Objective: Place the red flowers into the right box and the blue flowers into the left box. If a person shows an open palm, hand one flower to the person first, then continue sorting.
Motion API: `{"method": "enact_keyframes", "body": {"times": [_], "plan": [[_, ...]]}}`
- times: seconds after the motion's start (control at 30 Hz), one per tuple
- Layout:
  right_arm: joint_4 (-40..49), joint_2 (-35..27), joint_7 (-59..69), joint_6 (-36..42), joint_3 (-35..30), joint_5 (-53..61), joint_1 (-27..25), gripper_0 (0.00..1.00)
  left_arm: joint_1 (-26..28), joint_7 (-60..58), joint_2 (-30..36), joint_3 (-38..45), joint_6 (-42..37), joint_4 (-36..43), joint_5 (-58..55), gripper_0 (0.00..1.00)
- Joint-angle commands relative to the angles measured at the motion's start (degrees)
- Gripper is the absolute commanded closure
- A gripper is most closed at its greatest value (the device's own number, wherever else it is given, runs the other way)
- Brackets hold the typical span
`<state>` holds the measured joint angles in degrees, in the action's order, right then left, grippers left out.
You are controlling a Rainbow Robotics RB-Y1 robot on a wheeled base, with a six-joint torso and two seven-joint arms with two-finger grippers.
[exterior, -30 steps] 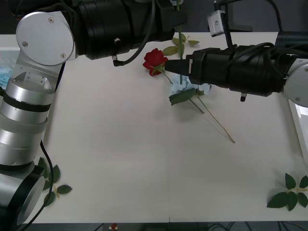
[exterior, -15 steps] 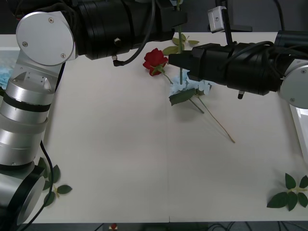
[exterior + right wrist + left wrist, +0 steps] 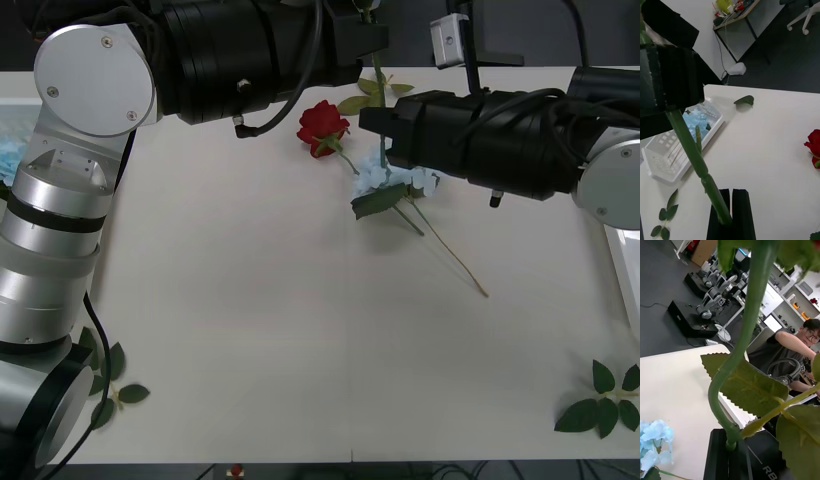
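From the front, a red rose [image 3: 322,126] and a pale blue hydrangea [image 3: 398,181] lie near the far middle of the white desk [image 3: 250,330], with both arms reaching over them toward one upright green stem [image 3: 378,85]. In the right wrist view, the right claw [image 3: 730,208] is pressed together, pinching that stem, and the left box [image 3: 681,146] farther off holds blue flowers. In the left wrist view, the left claw [image 3: 730,450] pinches the leafy stem too, a blue flower beside it on the desk.

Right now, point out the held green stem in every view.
Front: stem upright at top centre, between both arms.
Right wrist: stem runs slantwise out of the shut jaws.
Left wrist: stem curves out of the shut jaws.
Shared landmark: red rose, front and right wrist.
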<state>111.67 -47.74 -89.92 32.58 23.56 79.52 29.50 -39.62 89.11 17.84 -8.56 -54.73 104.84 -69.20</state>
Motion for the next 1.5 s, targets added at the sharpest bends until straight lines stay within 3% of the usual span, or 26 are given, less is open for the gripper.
{"method": "enact_keyframes", "body": {"times": [0.03,0.07,0.1,0.17,0.23,0.3,0.53,0.7,0.87,1.1,1.3,1.5], "plan": [[0.40,0.28,2.12,-0.23,-0.80,-0.33,1.09,1.00,-1.43,-0.69,0.62,0.30,0.50,1.07,-1.20,0.77],[0.40,0.19,2.12,-0.32,-0.80,-0.41,1.17,1.00,-1.52,-0.60,0.62,0.48,0.59,1.07,-1.28,0.51],[0.40,0.19,2.20,-0.32,-0.80,-0.33,1.09,1.00,-1.52,-0.60,0.62,0.65,0.59,1.07,-1.55,0.45],[0.40,0.28,2.29,-0.41,-0.80,-0.33,1.09,1.00,-1.52,-0.43,0.62,0.74,0.59,1.07,-1.99,0.22],[0.40,0.28,2.38,-0.41,-0.80,-0.50,1.09,1.00,-1.52,-0.43,0.70,0.74,0.59,0.99,-2.34,0.06],[0.40,0.28,2.38,-0.41,-0.80,-0.50,1.09,1.00,-1.52,-0.34,0.70,0.74,0.59,1.07,-2.43,0.00],[-0.40,-0.95,2.38,-0.67,-0.97,-0.50,1.17,1.00,-1.43,0.19,0.70,0.83,0.59,1.07,-2.78,0.00],[-0.84,-6.84,2.38,1.96,-2.56,1.34,1.17,1.00,-1.43,0.54,0.70,0.92,0.59,0.99,-3.13,0.00],[-4.09,-11.76,2.38,13.74,-10.91,9.96,1.17,1.00,-1.43,0.80,0.70,1.00,0.59,0.99,-3.39,0.00],[-16.48,-20.81,2.38,36.94,-22.42,16.64,1.61,1.00,-1.52,0.36,0.79,2.50,-2.58,0.99,-2.69,0.00],[-32.12,-26.44,0.01,52.41,-24.09,13.03,4.43,1.00,-1.60,-0.08,0.88,3.90,-5.13,0.99,-2.07,0.00],[-46.36,-28.63,-12.03,56.72,-24.18,0.55,5.57,1.00,-1.69,-0.95,0.88,5.13,-8.29,0.99,1.62,0.00]]}}
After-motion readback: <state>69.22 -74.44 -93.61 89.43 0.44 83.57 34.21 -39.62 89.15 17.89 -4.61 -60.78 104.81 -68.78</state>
